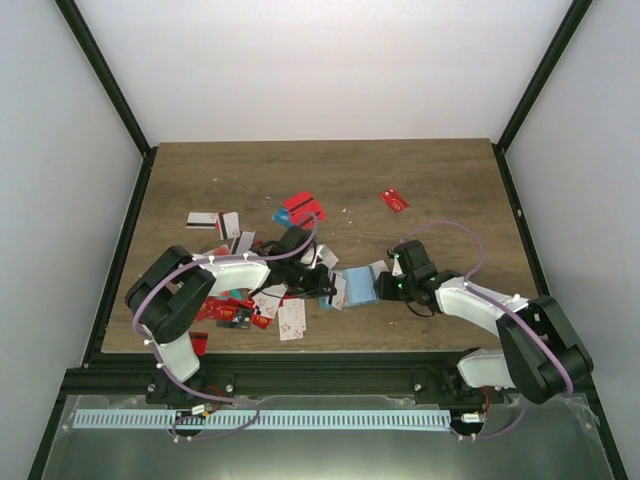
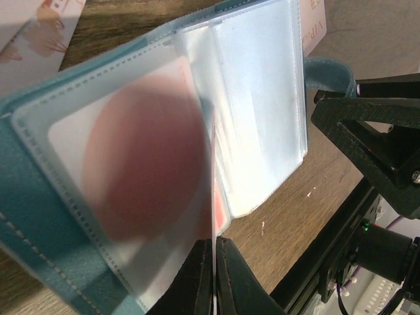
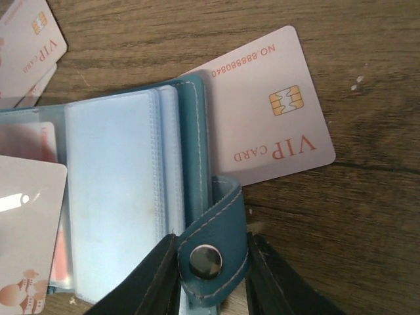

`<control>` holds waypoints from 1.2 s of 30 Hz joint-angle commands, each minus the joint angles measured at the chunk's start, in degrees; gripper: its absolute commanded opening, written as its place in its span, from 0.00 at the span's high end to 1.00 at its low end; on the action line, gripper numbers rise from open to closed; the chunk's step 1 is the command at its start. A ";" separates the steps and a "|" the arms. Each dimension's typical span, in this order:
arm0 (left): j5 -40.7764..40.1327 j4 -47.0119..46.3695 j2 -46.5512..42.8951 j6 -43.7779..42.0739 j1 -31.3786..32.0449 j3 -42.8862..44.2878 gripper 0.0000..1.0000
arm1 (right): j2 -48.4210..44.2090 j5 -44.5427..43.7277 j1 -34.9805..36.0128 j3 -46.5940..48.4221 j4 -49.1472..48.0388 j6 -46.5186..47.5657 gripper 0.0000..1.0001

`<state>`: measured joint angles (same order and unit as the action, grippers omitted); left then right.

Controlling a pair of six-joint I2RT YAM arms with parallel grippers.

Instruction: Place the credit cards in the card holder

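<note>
The card holder [image 3: 193, 141] is teal-blue with pale stitching and a silver snap on its strap, its inner pockets a cloudy light blue, against the brown wood grain of the table [image 3: 367, 197]. Under the holder's edge shows a white VIP card [image 3: 262, 111] with red lettering and a gold chip. Inside one of the holder's pockets is a white card [image 2: 131, 170] with a large red disc, and beyond the holder a red card [image 1: 395, 200].

White-black arms [image 1: 235, 266], seemingly purple cables [image 1: 452, 225].
</note>
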<state>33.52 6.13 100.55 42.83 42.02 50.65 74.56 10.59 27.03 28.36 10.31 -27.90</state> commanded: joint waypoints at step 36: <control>-0.01 -5.43 6.12 1.14 -1.60 3.90 0.96 | 2.71 5.02 1.19 -1.17 -3.96 1.28 0.99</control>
<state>35.22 1.93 105.97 43.31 40.82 54.02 76.79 14.31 27.33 27.35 7.18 -27.00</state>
